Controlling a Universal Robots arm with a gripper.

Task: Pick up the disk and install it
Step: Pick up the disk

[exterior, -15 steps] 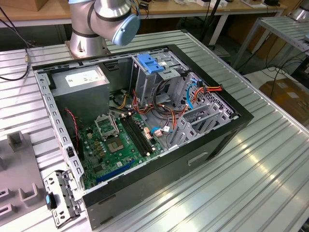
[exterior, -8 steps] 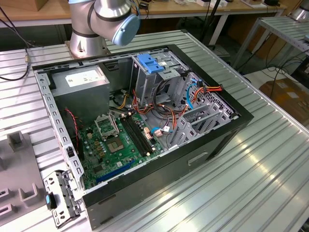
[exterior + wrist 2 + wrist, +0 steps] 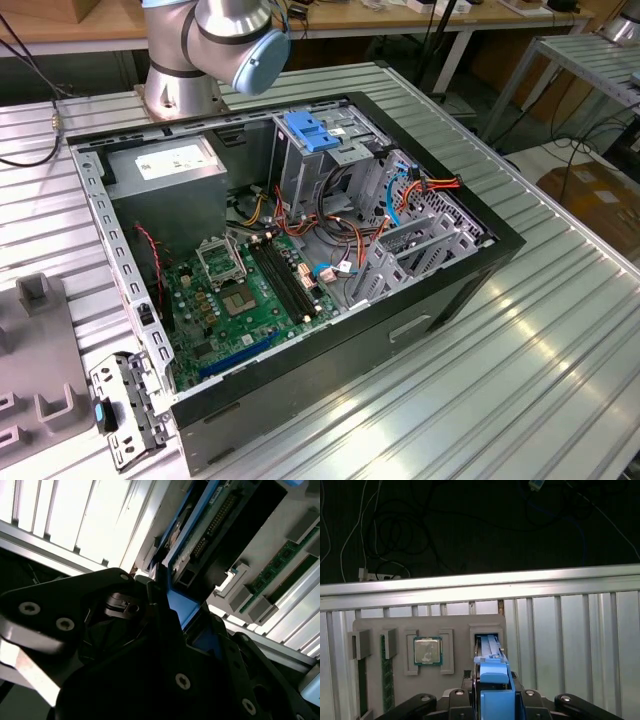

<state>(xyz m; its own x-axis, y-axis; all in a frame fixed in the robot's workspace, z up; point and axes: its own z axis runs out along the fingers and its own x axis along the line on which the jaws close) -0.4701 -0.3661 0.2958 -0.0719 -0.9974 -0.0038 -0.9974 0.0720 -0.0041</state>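
Black tool (image 3: 495,682) clamps blue-railed silver-black metal disk (image 3: 489,645), upright in grey plastic tray (image 3: 455,625) slot at worktop (image 3: 570,640) edge. Pick-up step; snug slot likely calls for straight lift.

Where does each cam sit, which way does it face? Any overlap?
Exterior view: off the arm, looking down into the open black computer case on the ribbed aluminium table; the arm's blue-capped joint shows.
First wrist view: on the arm, looking past the black hand to the grey parts tray; the hand grips the blue-railed metal hard disk.
Second wrist view: on the arm, close behind the hand, facing the disk's connector edge.
Shared: both wrist views show hand, disk and tray.
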